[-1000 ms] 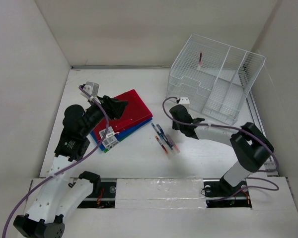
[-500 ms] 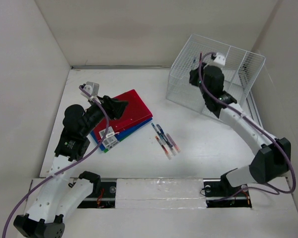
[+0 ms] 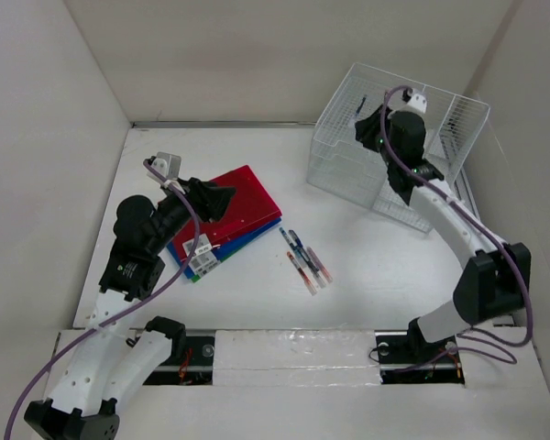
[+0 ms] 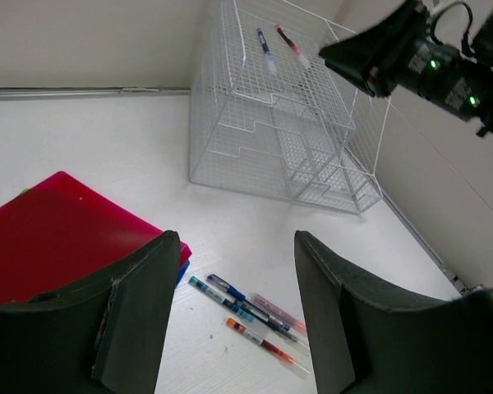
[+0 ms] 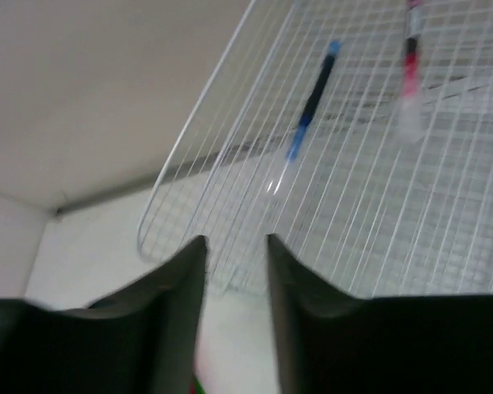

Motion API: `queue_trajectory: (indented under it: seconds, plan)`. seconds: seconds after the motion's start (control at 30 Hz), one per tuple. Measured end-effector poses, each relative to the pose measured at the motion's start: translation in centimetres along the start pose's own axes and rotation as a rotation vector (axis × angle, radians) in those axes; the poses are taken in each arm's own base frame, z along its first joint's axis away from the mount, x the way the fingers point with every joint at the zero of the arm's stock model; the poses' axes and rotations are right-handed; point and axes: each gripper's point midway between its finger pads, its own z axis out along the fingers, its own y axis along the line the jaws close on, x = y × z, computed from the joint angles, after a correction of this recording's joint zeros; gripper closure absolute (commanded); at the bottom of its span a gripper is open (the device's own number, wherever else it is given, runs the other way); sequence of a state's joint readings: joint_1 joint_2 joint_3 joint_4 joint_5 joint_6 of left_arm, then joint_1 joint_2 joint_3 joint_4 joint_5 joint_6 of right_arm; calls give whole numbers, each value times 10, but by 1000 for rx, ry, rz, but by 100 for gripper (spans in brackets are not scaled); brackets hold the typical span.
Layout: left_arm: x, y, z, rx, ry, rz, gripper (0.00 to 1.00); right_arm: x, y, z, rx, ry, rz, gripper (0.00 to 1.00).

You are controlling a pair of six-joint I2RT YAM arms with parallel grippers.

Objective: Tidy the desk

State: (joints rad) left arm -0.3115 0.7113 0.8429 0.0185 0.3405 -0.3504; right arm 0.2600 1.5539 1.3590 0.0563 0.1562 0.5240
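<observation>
The white desk (image 3: 257, 156) carries a wire-mesh organizer (image 3: 440, 174) at the back right. On its top shelf lie a blue pen (image 5: 312, 98) and a red pen (image 5: 411, 61); both also show in the left wrist view, the blue pen (image 4: 264, 39) beside the red pen (image 4: 289, 45). My right gripper (image 3: 371, 128) hovers just above that shelf, jaws slightly apart and empty (image 5: 234, 246). Several pens (image 3: 304, 259) lie loose mid-desk. My left gripper (image 3: 225, 197) is open and empty (image 4: 237, 242) above the edge of a red folder (image 3: 234, 206).
The red folder tops a stack with a blue and a green one, and white label tags (image 3: 200, 252) sit at its near corner. Upright white panels close the desk at left, back and right. The organizer has lower tiered shelves (image 4: 304, 156).
My right arm swung up from the desk beside the loose pens to the organizer's top. A blue pen now lies there beside the red one. The left arm has not moved.
</observation>
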Motion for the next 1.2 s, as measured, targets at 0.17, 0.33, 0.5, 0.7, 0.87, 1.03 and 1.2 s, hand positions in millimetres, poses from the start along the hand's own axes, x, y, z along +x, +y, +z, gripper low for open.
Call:
queue_trajectory:
  seconds: [0.17, 0.33, 0.5, 0.7, 0.87, 1.03, 1.2]
  plan:
    - [2, 1, 2, -3, 8, -2, 46, 73, 28, -66, -125, 106, -18, 100]
    - [6, 2, 5, 0, 24, -7, 46, 176, 31, -106, -170, 318, -104, 97]
    - [7, 3, 5, -1, 27, -7, 46, 258, 19, -151, -145, 531, -254, 58]
    - [7, 3, 5, -2, 27, -7, 46, 294, -9, -165, -70, 638, -358, 64]
    - [8, 5, 7, -7, 31, -8, 46, 325, -41, -169, 23, 736, -428, 77]
    - [8, 5, 7, -10, 30, -8, 46, 332, -53, -174, 56, 771, -453, 76]
    - [8, 6, 7, -12, 30, -8, 46, 332, -51, -175, 53, 775, -456, 74]
